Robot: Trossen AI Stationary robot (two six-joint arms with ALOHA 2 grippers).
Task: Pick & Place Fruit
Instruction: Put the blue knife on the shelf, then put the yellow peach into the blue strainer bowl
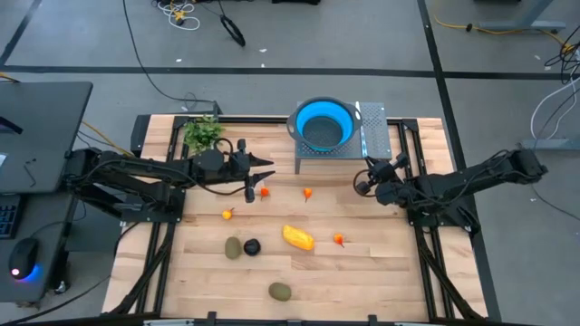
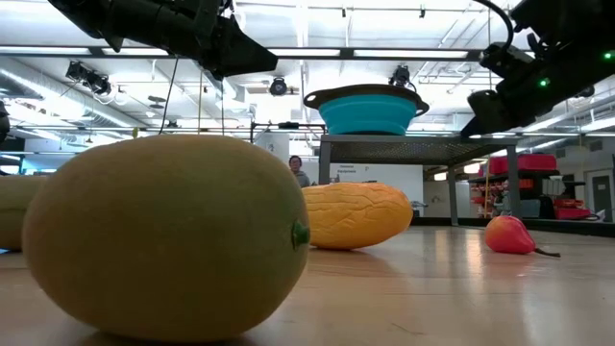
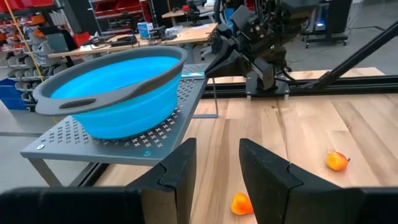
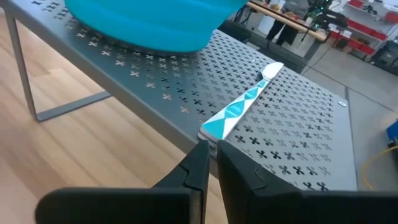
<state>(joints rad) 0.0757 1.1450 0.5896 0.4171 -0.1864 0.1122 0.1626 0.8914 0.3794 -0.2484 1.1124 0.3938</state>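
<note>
Fruit (image 1: 298, 237): all of it lies on the wooden surface (image 1: 381, 272), lower middle of the overhead frame; nothing sits in the blue bowl (image 1: 323, 124) yet, as far as I can see.
Left hand (image 1: 250, 177): I have it at upper left of centre, fingers (image 3: 179, 167) parted by a modest gap and holding nothing.
Right hand (image 1: 363, 184): right of centre, just below the grey perforated stand (image 1: 376, 138); fingers nearly shut, holding the end of the striped strip (image 4: 239, 109) lying on the stand.
Key relation: the nearest small orange piece (image 1: 264, 192) lies just beside and below my left hand's tips, so I judge the left arm better placed for it; the bowl is up and to the right of that hand.
Long piece: the yellow-orange one runs roughly left-right, tilted slightly down to the right, about midway between the hands.
Count: one long yellow-orange, four small orange-red, two olive ovals (image 1: 234, 247), one black round (image 1: 252, 246).
Other: one leafy sprig (image 1: 203, 133) at upper left.
</note>
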